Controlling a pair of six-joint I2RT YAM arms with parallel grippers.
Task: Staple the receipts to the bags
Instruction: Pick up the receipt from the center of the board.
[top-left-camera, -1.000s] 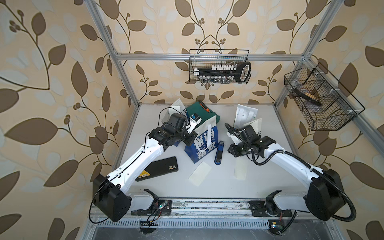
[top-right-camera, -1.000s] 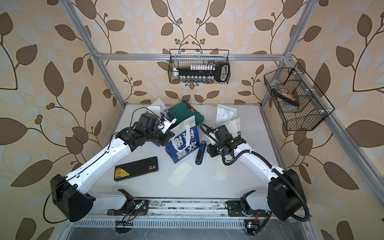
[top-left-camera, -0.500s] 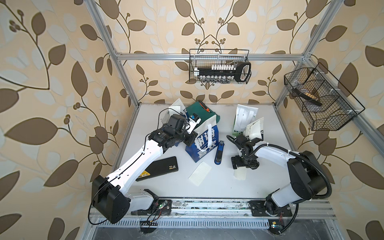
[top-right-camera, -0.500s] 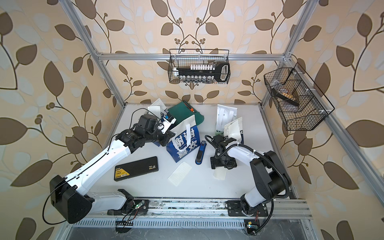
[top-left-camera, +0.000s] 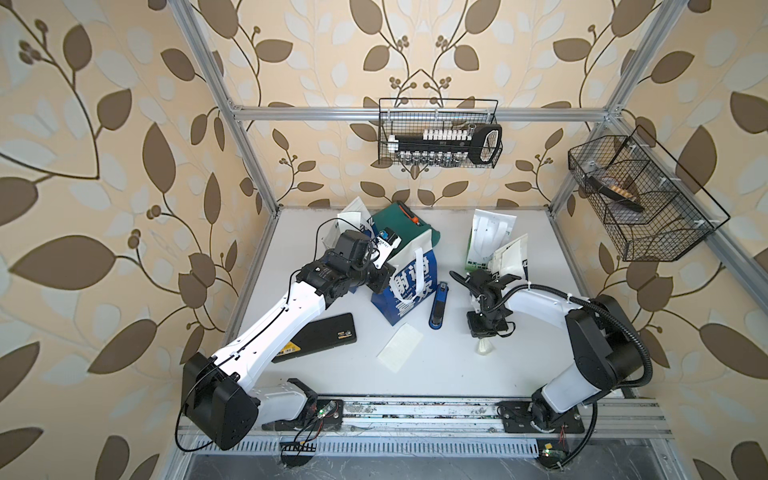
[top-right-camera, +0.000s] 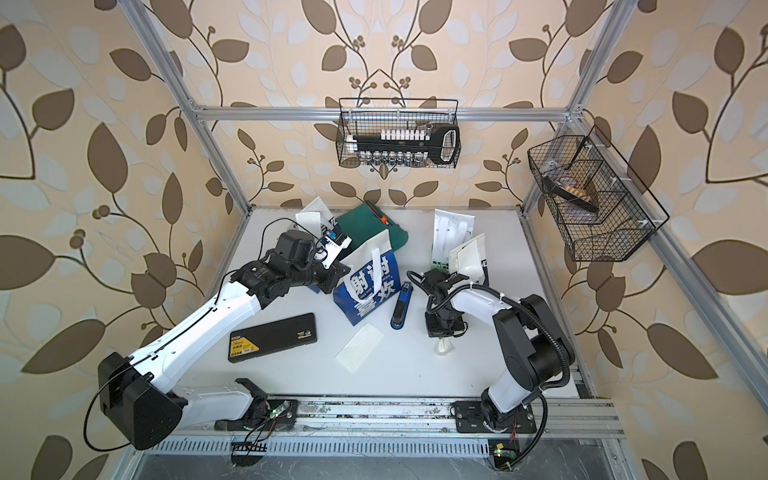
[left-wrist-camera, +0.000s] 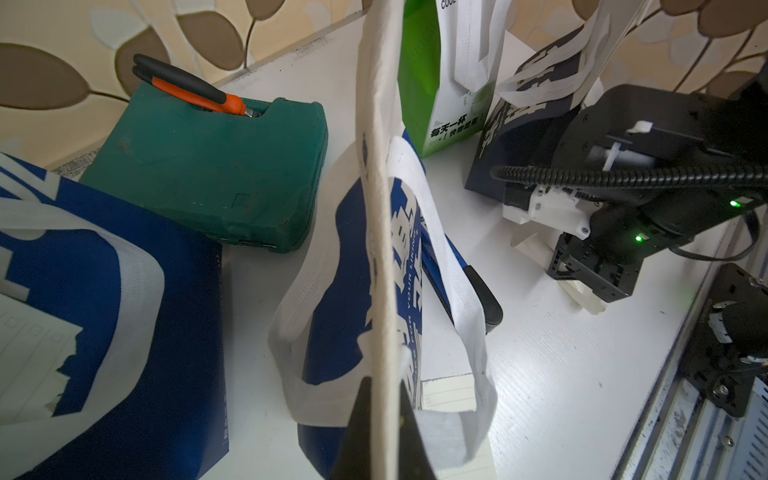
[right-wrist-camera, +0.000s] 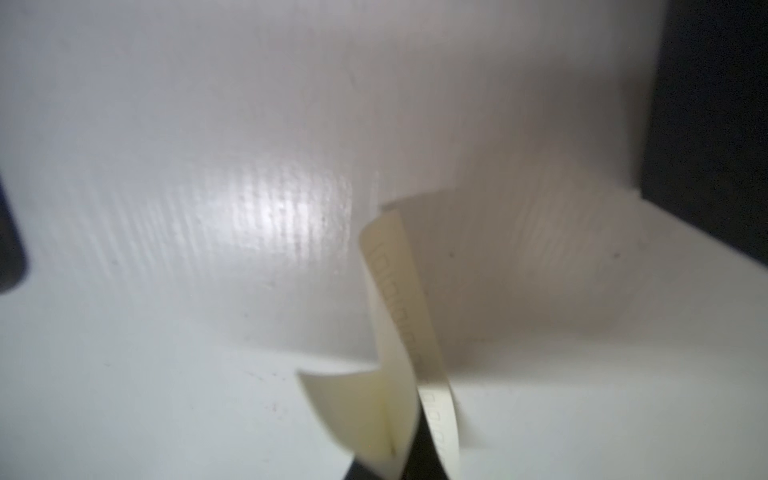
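The right gripper (top-left-camera: 484, 336) is pointing straight down at the table (top-left-camera: 457, 374) and is clamping shut on one end of a receipt (right-wrist-camera: 399, 316). In the right wrist view the slip is curling up between its fingers. Pinching the end is probably the way to peel such thin paper off the flat surface for carrying.

The left gripper (left-wrist-camera: 376, 436) is closed on the white top edge of the navy bag (top-left-camera: 409, 297). It is propping the bag up, apparently so that rim is offered for the slip.

The blue stapler (top-left-camera: 438, 305) is lying just beside this bag, between the two arms, where either could reach it. A second receipt (top-left-camera: 400, 347) is lying flat in front of the bag. The green-and-white bag (top-left-camera: 486, 235) is standing behind the right arm.
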